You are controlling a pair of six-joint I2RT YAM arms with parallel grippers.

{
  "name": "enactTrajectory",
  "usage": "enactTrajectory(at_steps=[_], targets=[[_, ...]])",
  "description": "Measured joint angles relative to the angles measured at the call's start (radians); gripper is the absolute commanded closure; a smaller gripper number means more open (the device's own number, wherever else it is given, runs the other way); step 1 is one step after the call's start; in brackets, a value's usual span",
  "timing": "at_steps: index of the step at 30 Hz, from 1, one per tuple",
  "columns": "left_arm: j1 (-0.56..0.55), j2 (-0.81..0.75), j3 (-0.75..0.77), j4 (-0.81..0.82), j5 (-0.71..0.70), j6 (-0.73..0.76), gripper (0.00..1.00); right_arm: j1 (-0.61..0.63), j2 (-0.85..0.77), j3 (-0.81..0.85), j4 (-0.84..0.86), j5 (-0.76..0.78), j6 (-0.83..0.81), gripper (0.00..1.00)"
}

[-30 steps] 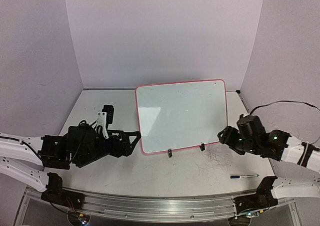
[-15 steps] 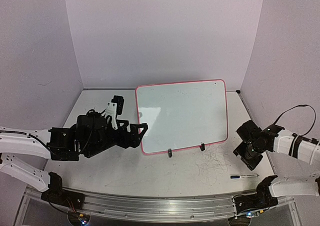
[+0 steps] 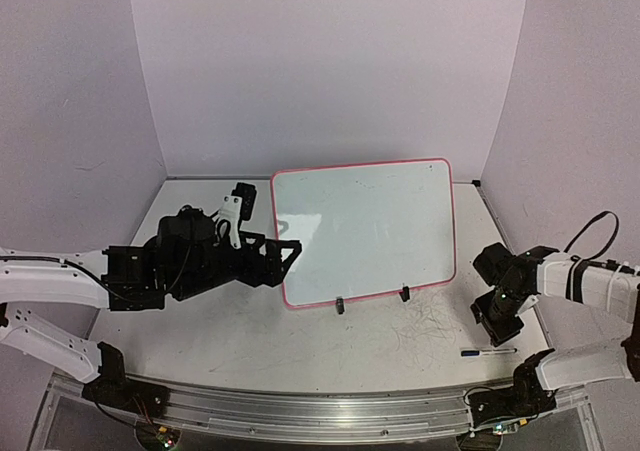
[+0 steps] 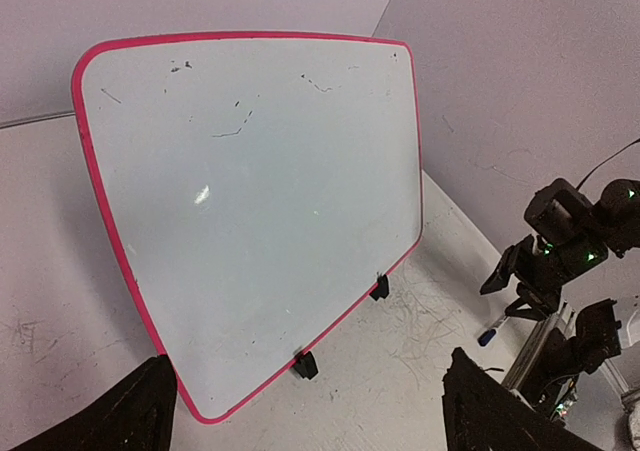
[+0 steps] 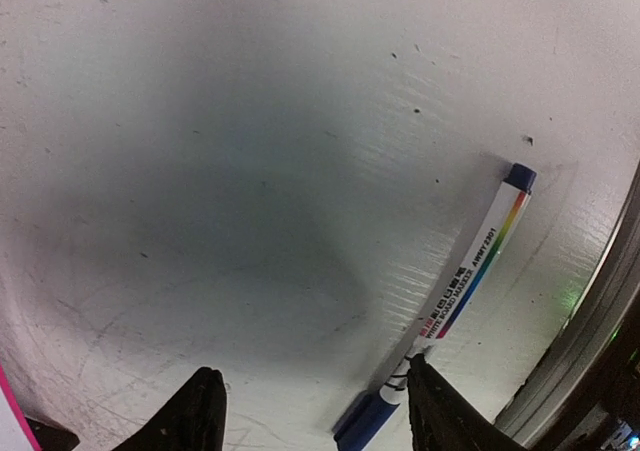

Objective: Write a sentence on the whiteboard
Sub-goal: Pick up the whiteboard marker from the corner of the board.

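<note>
The whiteboard [image 3: 362,229] with its red-pink rim leans upright on two black clip feet at mid-table; its face [image 4: 250,191] carries only a few faint specks, and no sentence is written on it yet. My left gripper [image 3: 284,261] is open wide just left of the board's lower left corner, its fingers [image 4: 128,423] framing the board's bottom edge. A blue-capped white marker [image 3: 488,351] lies flat near the front right. My right gripper [image 3: 497,317] hangs open just above the marker [image 5: 470,271], whose blue end sits beside the right finger [image 5: 432,406].
Grey scribbles [image 3: 430,326] mark the tabletop in front of the board. A metal rail [image 3: 300,411] runs along the near edge. Purple walls close in on three sides, with the right wall near my right arm [image 4: 560,241].
My left gripper slid right, up to the board's lower left corner. The right arm pulled back from the board and dropped over the marker, its jaws narrowing a little.
</note>
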Motion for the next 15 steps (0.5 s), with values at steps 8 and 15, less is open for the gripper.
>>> enactTrajectory(at_steps=[8, 15], targets=[[0.018, 0.007, 0.009, 0.007, 0.036, 0.013, 0.06, 0.000, 0.000, -0.049, 0.017, -0.069, 0.056, 0.37], [0.033, 0.020, 0.026, 0.008, 0.058, 0.025, 0.06, 0.000, -0.003, -0.067, 0.024, -0.092, 0.074, 0.42]])
